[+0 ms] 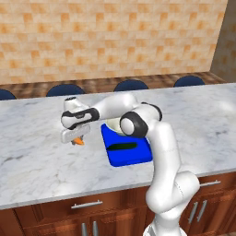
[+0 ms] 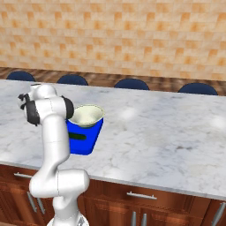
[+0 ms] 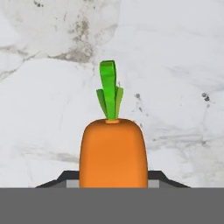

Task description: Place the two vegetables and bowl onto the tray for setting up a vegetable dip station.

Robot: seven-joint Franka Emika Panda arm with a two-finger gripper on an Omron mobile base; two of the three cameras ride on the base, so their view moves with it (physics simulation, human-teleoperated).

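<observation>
In the left base view we see the gripper (image 1: 77,139) low over the marble worktop (image 1: 37,152) at centre left, with the orange carrot (image 1: 79,142) peeking out beneath it; just to the right lies the blue tray (image 1: 131,156), the dark cucumber (image 1: 121,147) already on it, and the bowl (image 1: 112,126) mostly hidden behind the arm at the tray's far end. In the right base view the arm covers the hand, but we see the bowl resting at the tray's far end, left of centre, with the cucumber as a dark streak in front of it. In the hand view the carrot stands at lower centre, green top pointing up the frame, and the dark fingers (image 3: 155,176) flank its sides at the bottom edge; we cannot tell whether they are pinching it yet or merely close beside it. We judge the risk to be a weak hold: the carrot is rounded and tapered, so a lift before the fingers seat firmly could let it squirt out, roll across the worktop, or drop short of the tray.
</observation>
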